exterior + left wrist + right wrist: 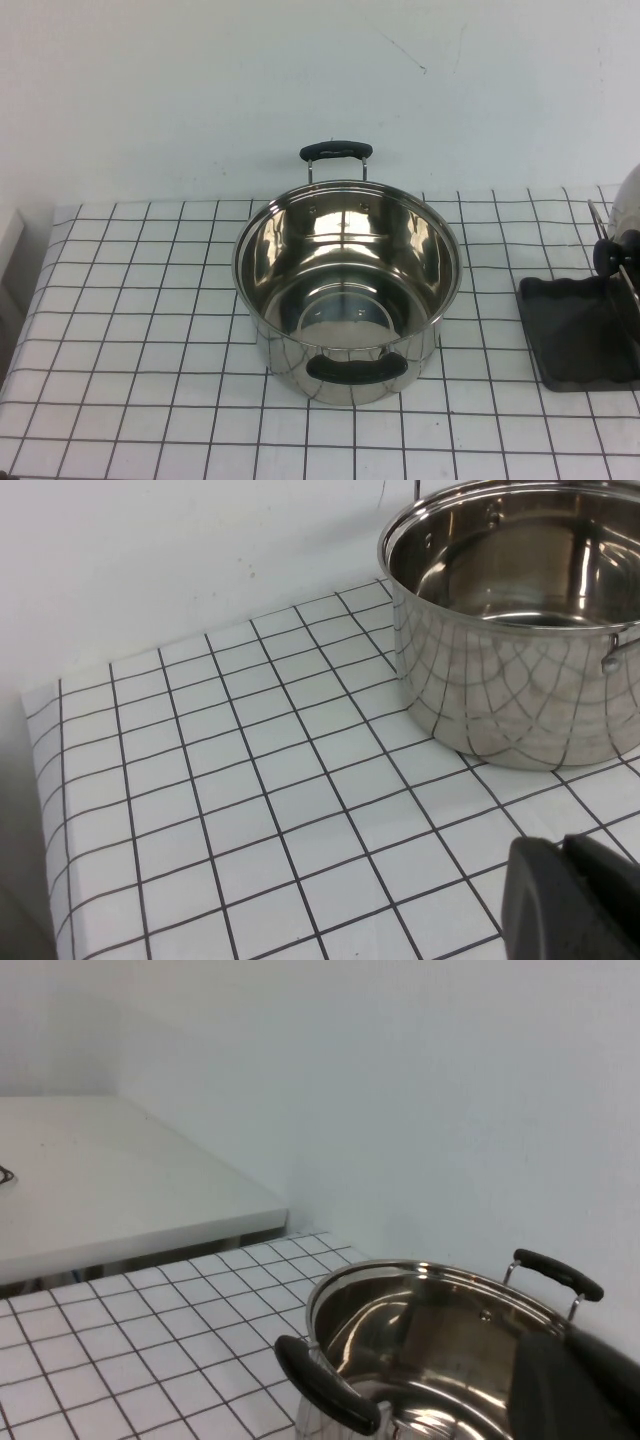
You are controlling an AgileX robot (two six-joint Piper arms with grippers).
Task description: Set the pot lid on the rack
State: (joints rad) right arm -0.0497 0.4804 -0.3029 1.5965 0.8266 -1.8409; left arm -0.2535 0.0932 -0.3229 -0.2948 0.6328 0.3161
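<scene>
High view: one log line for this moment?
pot lid: upright on rack, table's right edge | pot: open, centre | left gripper: out of view, holds nothing | right gripper: out of view

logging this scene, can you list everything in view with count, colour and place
pot: one, shiny steel with two black handles, uncovered and empty, middle of the table
pot lid: one, shiny steel with a black knob, standing on edge in the rack at the right border, mostly cut off
rack: one, dark grey tray with thin wire bars, right side of the table, apart from the pot
table: one, white cloth with a black grid
wall: white, behind the table
left pincer: dark part only, in the left wrist view, away from the pot
right pincer: dark part only, in the right wrist view, away from the pot
</scene>
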